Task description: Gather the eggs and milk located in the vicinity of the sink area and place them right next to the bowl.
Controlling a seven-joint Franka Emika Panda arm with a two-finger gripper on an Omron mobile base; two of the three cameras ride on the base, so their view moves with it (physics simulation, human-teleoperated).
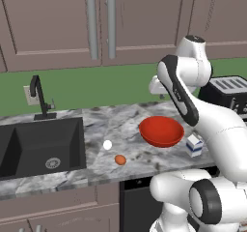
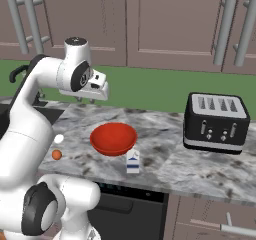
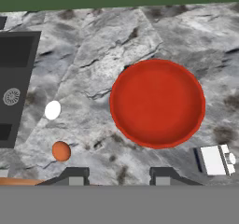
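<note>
The claw (image 3: 116, 175) hangs high above the counter (image 3: 93, 64), its jaws set wide and holding nothing — a vantage that takes in every item at once. Seen from the hand, the red bowl (image 3: 157, 102) sits at centre; the milk (image 3: 214, 160) already stands just beside it at about four o'clock. The white egg (image 3: 52, 110) and orange-brown egg (image 3: 61, 151) lie apart at nine and eight o'clock, near the sink (image 3: 16, 73) (likely the next pickups).

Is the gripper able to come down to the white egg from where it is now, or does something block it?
Probably yes. The gripper, held high and open, has nothing under it. The white egg lies alone on bare counter, apart from the orange-brown egg, the sink and the bowl.
</note>
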